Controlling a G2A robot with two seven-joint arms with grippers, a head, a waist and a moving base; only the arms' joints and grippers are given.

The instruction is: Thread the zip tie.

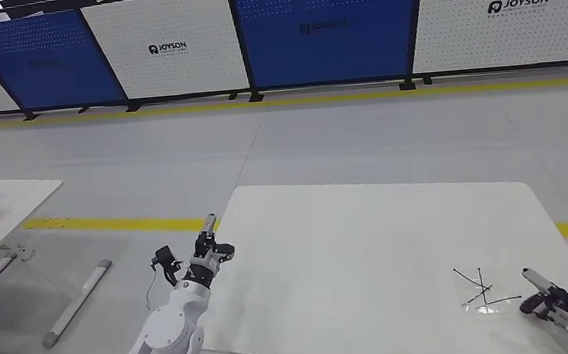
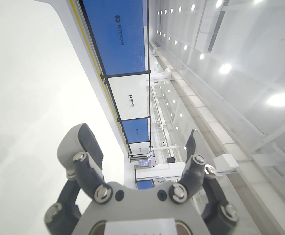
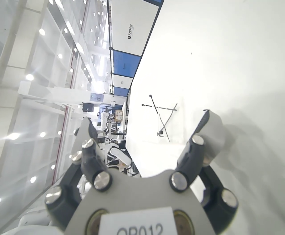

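Plainly, zip ties point(image 3: 155, 106) lay crossed at the table's point(image 1: 371, 260) near right; the right gripper point(image 3: 147, 115) beside them and the left gripper point(image 2: 139, 130) gaped wide.

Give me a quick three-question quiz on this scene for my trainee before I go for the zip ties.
1. True or false: the left gripper is shut.
2. Pick one. The zip ties lie: A) mid-table; B) just ahead of the right gripper; C) on the floor.
3. Short answer: do the zip ties lie apart from each other or crossed?

Key: 1 false, its jaws stand wide with nothing between them; 2 B; 3 crossed.
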